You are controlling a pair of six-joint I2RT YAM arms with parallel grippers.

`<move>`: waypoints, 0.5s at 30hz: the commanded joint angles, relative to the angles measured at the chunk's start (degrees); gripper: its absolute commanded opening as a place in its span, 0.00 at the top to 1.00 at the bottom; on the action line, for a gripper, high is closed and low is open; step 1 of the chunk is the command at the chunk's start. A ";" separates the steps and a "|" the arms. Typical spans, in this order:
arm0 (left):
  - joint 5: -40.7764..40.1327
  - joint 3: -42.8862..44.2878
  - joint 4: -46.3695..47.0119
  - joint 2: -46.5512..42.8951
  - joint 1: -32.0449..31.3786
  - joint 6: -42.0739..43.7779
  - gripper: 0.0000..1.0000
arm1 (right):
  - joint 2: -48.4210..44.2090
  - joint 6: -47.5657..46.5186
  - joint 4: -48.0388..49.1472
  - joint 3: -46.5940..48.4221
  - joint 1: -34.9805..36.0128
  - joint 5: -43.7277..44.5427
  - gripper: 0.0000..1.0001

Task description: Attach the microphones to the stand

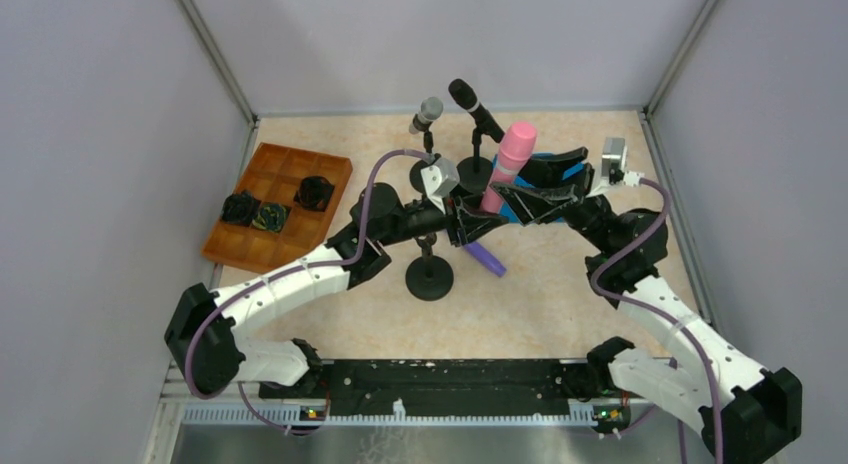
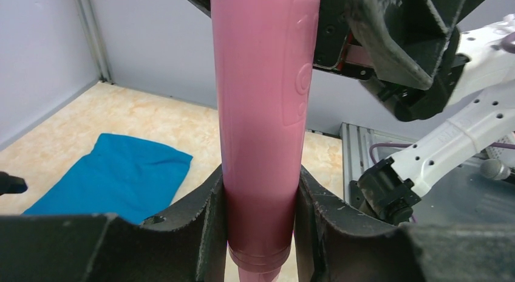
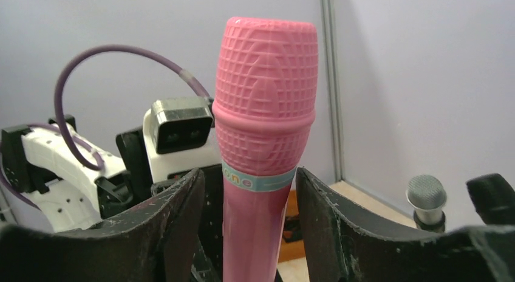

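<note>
So the tall pink plastic microphone (image 2: 261, 112) ran straight up the middle, 6 to 12 o'clock, upright. The left gripper (image 2: 261, 200) had it pinched low on the shaft, with its black fingers (image 2: 206, 221) pressed right against both sides. A crumpled blue cloth (image 2: 115, 172) lay on the beige marbled tabletop (image 2: 158, 112) at about 9 o'clock, well apart from the mic. The white right arm (image 2: 467, 130) filled 3 o'clock, and its chunky black end piece (image 2: 395, 45) sat just beside the shaft at 1 o'clock. Couldn't tell if it was touching. A small grey ball-shaped thing (image 2: 495, 169) sat at the 3 o'clock edge.
</note>
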 commanded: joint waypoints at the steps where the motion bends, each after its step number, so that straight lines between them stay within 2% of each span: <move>1: -1.52 2.64 -0.28 -1.02 0.34 3.11 1.00 | -3.49 -10.01 -12.18 3.61 -0.10 0.42 0.41; 6: -1.58 4.30 -2.83 -0.27 0.34 5.62 1.00 | -5.30 -14.89 -21.69 6.37 -0.08 1.81 0.38; 15: -0.68 4.91 -4.23 0.14 0.31 7.65 1.00 | -2.74 -13.82 -31.31 12.24 -0.10 3.95 0.41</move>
